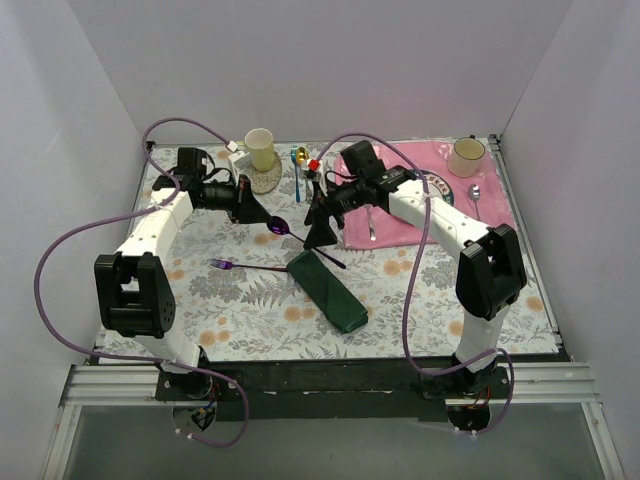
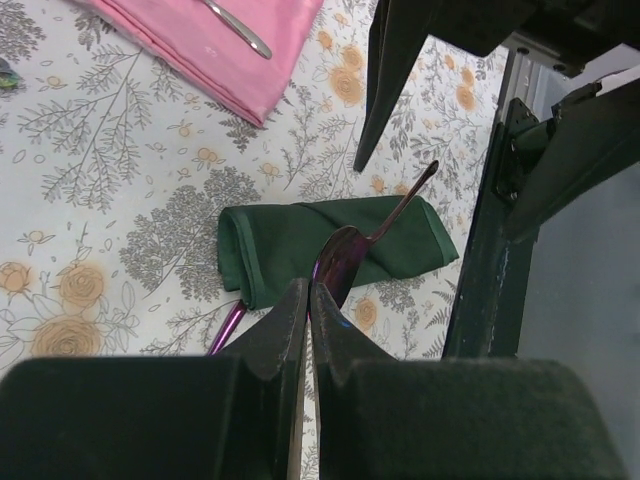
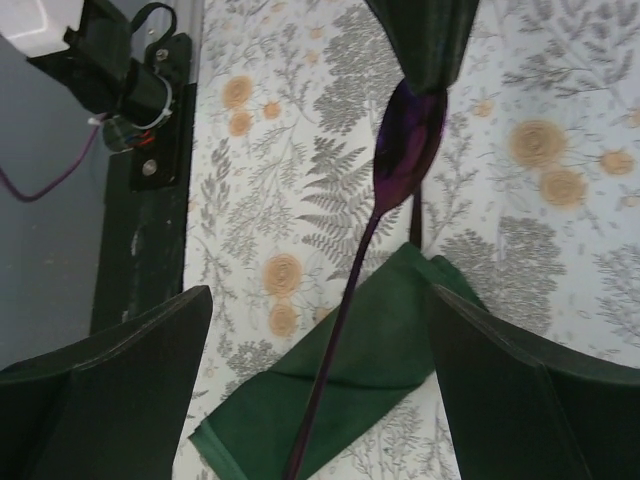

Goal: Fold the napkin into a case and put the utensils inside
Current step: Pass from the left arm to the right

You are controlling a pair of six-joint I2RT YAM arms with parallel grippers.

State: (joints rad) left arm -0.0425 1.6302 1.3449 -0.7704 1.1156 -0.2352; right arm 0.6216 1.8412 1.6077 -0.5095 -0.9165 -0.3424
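Pinching the purple spoon by its bowl, the left gripper angles the handle toward the green case, probably its mouth; the right gripper hovers spread wide alongside.

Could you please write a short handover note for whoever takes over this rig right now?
Left gripper: shut on the bowl of the slim metallic purple spoon, handle slanting over the case.
Right gripper: open, empty, above the spoon's handle.
Dark green cloth napkin: already folded into a narrow flat case on the table.
Matching purple fork: on the table beside the case.
Left to do: slide spoon, then fork, into the case.
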